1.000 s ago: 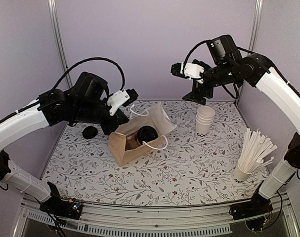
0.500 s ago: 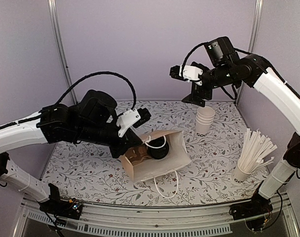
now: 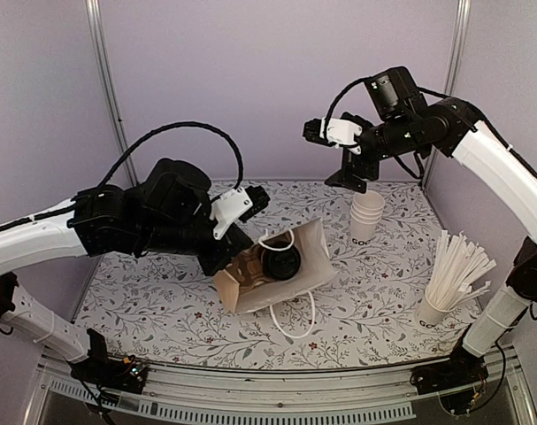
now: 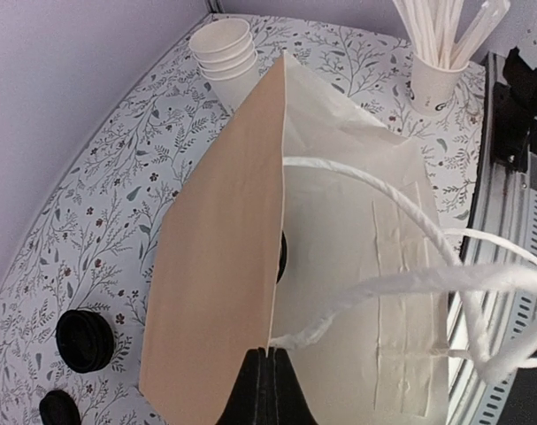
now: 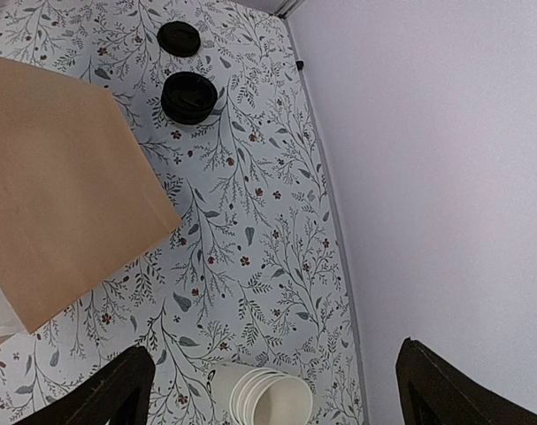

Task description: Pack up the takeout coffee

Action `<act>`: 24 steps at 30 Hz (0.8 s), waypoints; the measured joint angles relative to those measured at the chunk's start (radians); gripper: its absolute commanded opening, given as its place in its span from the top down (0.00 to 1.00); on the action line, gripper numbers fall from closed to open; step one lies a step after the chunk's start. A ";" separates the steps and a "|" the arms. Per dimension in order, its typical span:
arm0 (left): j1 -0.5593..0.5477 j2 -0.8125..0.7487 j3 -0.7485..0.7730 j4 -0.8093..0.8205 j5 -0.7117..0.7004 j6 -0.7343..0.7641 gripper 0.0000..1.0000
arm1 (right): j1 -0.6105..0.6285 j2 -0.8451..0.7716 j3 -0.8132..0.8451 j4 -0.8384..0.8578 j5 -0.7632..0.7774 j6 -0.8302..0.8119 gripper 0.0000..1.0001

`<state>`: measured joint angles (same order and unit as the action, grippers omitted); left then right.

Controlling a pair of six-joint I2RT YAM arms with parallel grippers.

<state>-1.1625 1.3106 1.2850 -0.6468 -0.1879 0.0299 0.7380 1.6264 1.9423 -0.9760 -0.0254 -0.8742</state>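
**Coffee sits in the bag, left claw pinches the bag's edge**

Near the front, on the right, a white cup (image 3: 431,312) full of straws (image 3: 458,266) stands on the flowery table (image 3: 162,319). In the middle is a brown paper bag (image 3: 308,266). It is tipped, and its open mouth faces up and toward the front. The coffee (image 3: 280,263) is inside the bag, and its black lid and part of its brown side show. One white string handle (image 3: 296,320) hangs out toward the front. The left claw (image 4: 266,363) is clenched tight on the edge of the bag's mouth. Farther back, on the right, a stack of white cups (image 3: 367,215) stands well apart from the bag. In the right wrist view, two black lids (image 5: 188,96) lie on the table past the bag. The right claw (image 5: 272,352) hangs high over the back of the table. Its fingers are spread wide and it holds nothing.
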 measured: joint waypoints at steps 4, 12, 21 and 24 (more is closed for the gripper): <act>0.072 0.010 0.008 0.019 -0.029 0.026 0.80 | -0.011 -0.007 -0.003 -0.004 -0.012 0.006 0.01; 0.229 0.032 0.014 0.053 -0.061 0.050 0.43 | -0.056 -0.084 -0.060 -0.008 -0.014 0.014 0.01; 0.261 0.036 0.108 0.014 -0.140 0.071 0.30 | -0.148 -0.161 -0.103 -0.010 -0.056 0.027 0.01; 0.261 0.016 0.147 -0.013 -0.162 0.072 0.29 | -0.204 -0.196 -0.133 -0.006 -0.082 0.038 0.01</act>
<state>-0.9016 1.3262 1.4322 -0.6598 -0.3496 0.1020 0.5335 1.4300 1.8095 -0.9825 -0.1074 -0.8364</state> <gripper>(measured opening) 0.703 0.990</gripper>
